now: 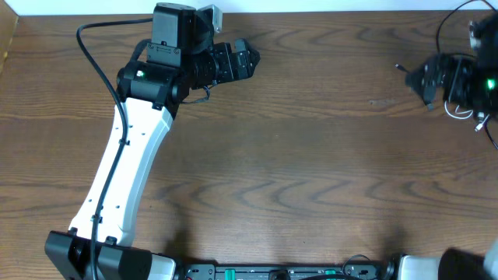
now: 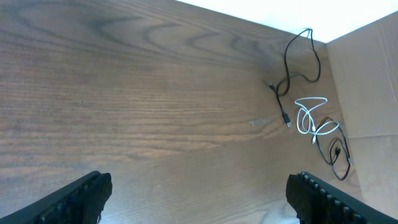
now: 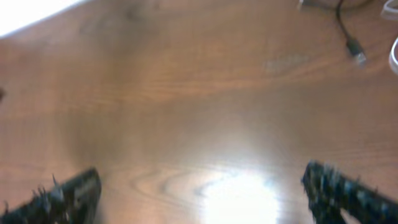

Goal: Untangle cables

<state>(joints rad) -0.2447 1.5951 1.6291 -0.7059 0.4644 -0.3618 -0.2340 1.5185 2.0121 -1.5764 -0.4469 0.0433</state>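
Observation:
The black cable [image 2: 291, 65] and the white cable [image 2: 310, 117] lie together on the wooden table [image 2: 155, 93], far off in the left wrist view; the white one is coiled and overlaps the black cord. In the overhead view the right arm hides most of them; a piece of white cable [image 1: 459, 114] shows beneath it. My left gripper [image 2: 199, 199] is open and empty, far from the cables, at the table's back left [image 1: 245, 61]. My right gripper [image 3: 199, 193] is open and empty above bare table [image 1: 419, 78]; a black plug [image 3: 355, 48] lies beyond it.
A cardboard wall [image 2: 367, 81] stands just past the cables. Another cardboard edge [image 1: 6, 47] runs along the table's left side. A thick black wire [image 1: 97, 62] fixed to the left arm loops beside it.

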